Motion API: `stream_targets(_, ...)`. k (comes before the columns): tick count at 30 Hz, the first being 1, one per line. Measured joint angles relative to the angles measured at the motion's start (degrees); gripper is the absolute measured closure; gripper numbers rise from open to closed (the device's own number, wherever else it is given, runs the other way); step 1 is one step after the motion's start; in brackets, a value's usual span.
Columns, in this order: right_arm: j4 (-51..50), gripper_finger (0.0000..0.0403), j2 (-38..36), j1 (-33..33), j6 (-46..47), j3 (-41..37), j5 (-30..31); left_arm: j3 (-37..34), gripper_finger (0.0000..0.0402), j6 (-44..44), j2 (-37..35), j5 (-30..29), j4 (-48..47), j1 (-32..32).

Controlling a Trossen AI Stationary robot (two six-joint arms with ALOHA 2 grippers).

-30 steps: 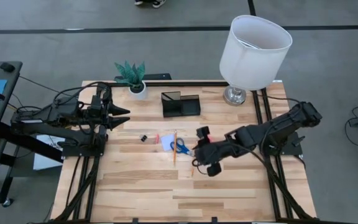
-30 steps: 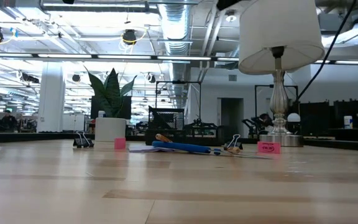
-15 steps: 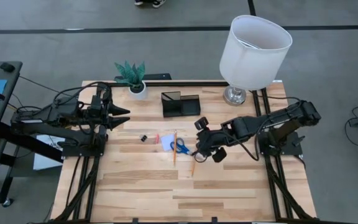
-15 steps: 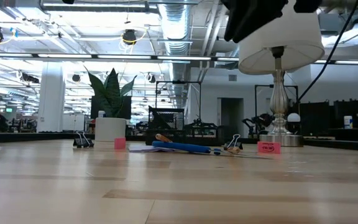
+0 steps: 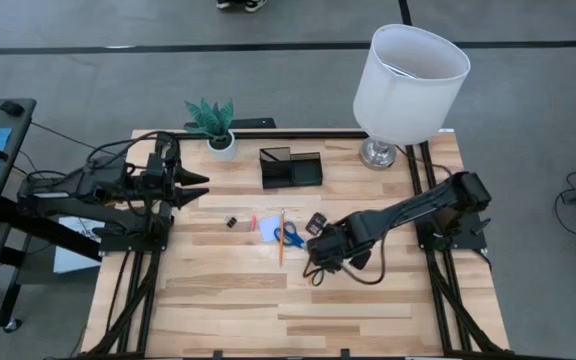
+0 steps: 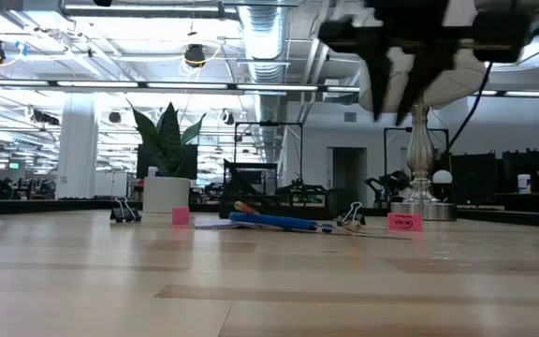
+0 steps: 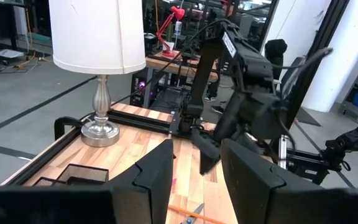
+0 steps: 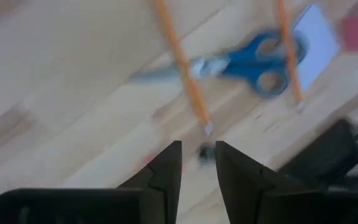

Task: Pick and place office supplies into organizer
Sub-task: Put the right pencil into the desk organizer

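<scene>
Blue-handled scissors (image 8: 253, 59) and pencils (image 8: 182, 65) just beyond right gripper (image 8: 199, 163), fingers slightly apart, empty

Blue-handled scissors (image 5: 289, 236) w/ silver blades, orange-yellow pencils (image 8: 180, 65), pale bluish note pad (image 5: 269, 227), red bit (image 6: 181, 216), black organizer (image 5: 290, 168), white lampshade (image 5: 411, 70), light wood-plank table (image 5: 228, 300), dark arms.

The wooden table (image 5: 218, 300) carries a lamp (image 5: 378, 152) and a potted plant (image 5: 220, 143) at its far edge, with the black organizer (image 5: 290, 168) between them. Near the middle lie blue-handled scissors (image 5: 288, 235), a pencil (image 5: 281, 236), a pale note pad (image 5: 268, 226) and a binder clip (image 5: 231, 221).
</scene>
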Motion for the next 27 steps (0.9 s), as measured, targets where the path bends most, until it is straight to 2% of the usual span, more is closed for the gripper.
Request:
stream_targets(2,-2.8,0.0312,0.3,0.3,-1.2,0.3,0.3,0.0,0.0276,0.0,0.2,0.0,0.0,0.0)
stream_targets(6,-2.3,0.0312,1.5,0.5,-6.5,0.7,0.2,0.0,0.0276,0.0,0.5,0.0,-0.1,0.0)
stream_targets(20,-0.2,0.0311,4.7,-2.8,-13.6,0.2,-9.3,0.0,0.0276,-1.1,1.6,0.0,-0.2,0.0)
stream_targets(27,2.7,0.0297,4.8,-3.5,-15.7,0.2,-12.0,0.0,0.0276,-1.4,1.6,0.0,-0.2,0.0)
